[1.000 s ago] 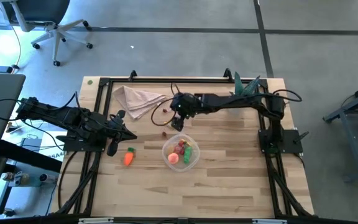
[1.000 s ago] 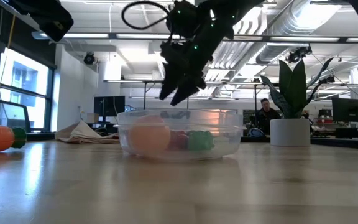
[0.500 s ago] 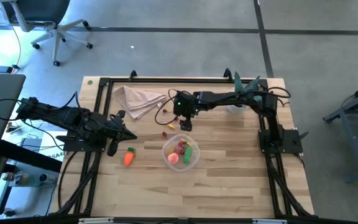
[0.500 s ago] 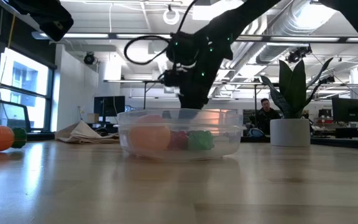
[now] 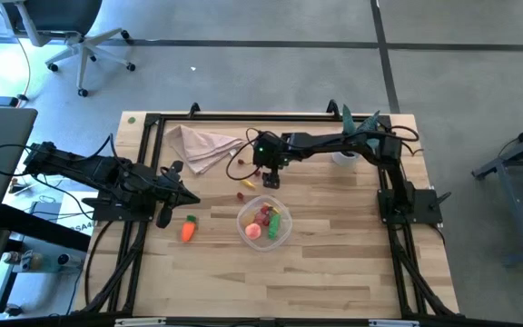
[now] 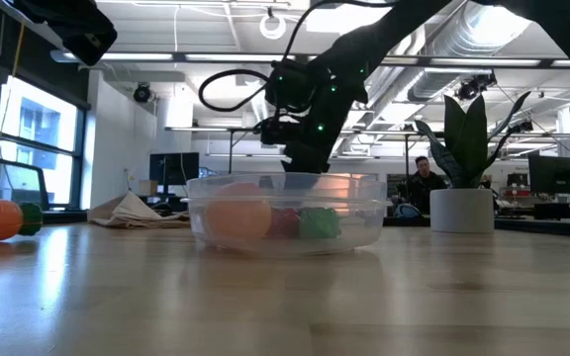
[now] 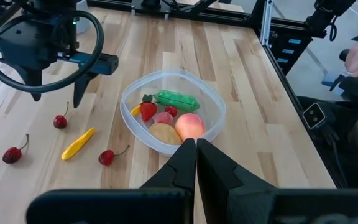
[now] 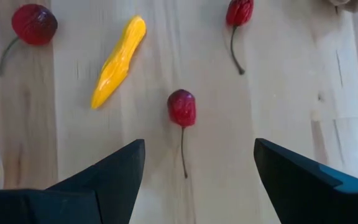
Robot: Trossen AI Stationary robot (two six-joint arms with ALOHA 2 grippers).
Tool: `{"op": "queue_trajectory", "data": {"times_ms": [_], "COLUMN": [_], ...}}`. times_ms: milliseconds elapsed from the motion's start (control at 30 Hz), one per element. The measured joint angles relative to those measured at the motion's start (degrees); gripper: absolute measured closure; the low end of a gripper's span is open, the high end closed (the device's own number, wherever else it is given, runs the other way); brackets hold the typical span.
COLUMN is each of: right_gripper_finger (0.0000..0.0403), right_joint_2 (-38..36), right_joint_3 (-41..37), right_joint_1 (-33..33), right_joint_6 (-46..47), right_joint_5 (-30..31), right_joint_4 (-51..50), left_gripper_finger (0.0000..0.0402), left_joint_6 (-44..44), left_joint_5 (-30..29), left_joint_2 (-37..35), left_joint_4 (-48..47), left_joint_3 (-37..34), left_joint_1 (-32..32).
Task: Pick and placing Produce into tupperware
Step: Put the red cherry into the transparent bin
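The clear round tupperware [image 7: 173, 112] stands mid-table and holds a strawberry, a green piece, a peach and a tan piece. Three red cherries and a yellow piece [image 8: 118, 61] lie on the table on its far side. My right gripper [image 8: 199, 146] hangs open above one cherry [image 8: 182, 107], which lies between its spread fingers, untouched; the high view shows this gripper [image 5: 269, 180] just beyond the tupperware [image 5: 264, 222]. An orange carrot [image 5: 188, 230] lies left of the tupperware. My left gripper [image 7: 196, 149] waits shut at the table's left, holding nothing.
A beige napkin [image 5: 202, 145] lies at the far left of the table. A green plant in a white pot [image 6: 463, 188] stands at the far right. Black frame rails run along the table's sides. A person sits in the room behind.
My right gripper has come down toward the table behind the tupperware and has rolled about its own axis, so that its fingers now point more steeply down. It has stayed open. The produce and the tupperware have not moved.
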Motion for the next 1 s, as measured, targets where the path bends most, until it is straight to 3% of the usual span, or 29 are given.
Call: {"op": "queue_trajectory", "data": {"times_ms": [1000], "right_gripper_finger": [0.0109], "right_joint_2": [3.2], "right_joint_3": [0.04], "right_joint_1": [0.37], "right_joint_6": [-2.26], "right_joint_5": [-4.63], "right_joint_4": [6.38], "left_gripper_finger": [0.0396], "left_joint_6": [0.0], "left_joint_5": [0.01], "left_joint_2": [0.0], "left_joint_4": [0.01], "left_joint_3": [0.0], "left_joint_1": [0.0]}}
